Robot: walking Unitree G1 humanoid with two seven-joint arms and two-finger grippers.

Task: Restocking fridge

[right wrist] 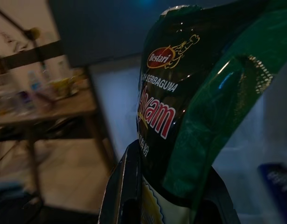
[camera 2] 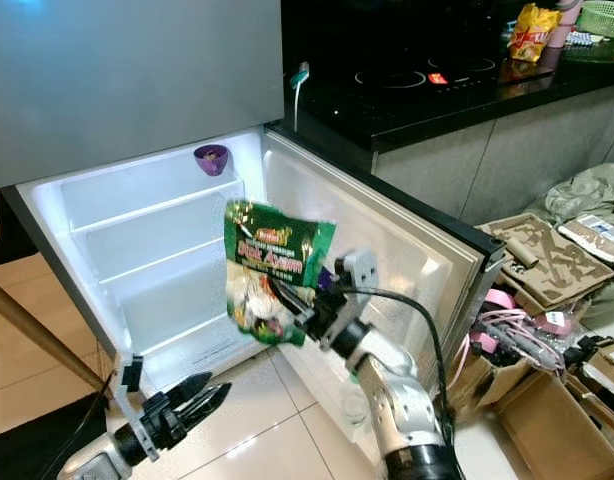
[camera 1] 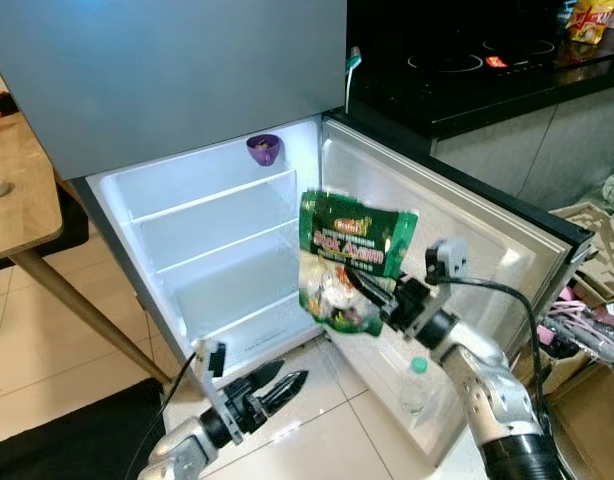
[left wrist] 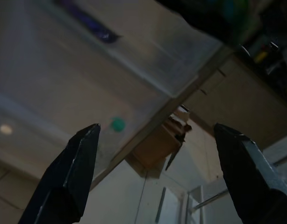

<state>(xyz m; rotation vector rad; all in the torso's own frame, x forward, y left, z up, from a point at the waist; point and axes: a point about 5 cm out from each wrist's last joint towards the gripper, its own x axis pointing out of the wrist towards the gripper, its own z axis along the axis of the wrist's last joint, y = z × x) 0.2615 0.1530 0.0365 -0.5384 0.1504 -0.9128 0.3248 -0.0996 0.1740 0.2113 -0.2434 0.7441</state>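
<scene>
the right end effector [camera 1: 372, 297] grips the green packet [camera 1: 349, 262] upright, with the open fridge's shelves [camera 1: 212, 215] lying far-left of it; the left end effector [camera 1: 272, 390] hangs low, fingers parted, empty.

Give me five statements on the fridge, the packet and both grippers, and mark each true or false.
1. The right gripper holds a green packet. True.
2. The fridge door is shut. False: it stands open, the inside lit.
3. A purple bowl sits on the top shelf. True.
4. The left gripper holds a bottle. False: its fingers are open and empty, low before the fridge.
5. The packet already lies on a shelf. False: it is held in the air before the open fridge.
</scene>
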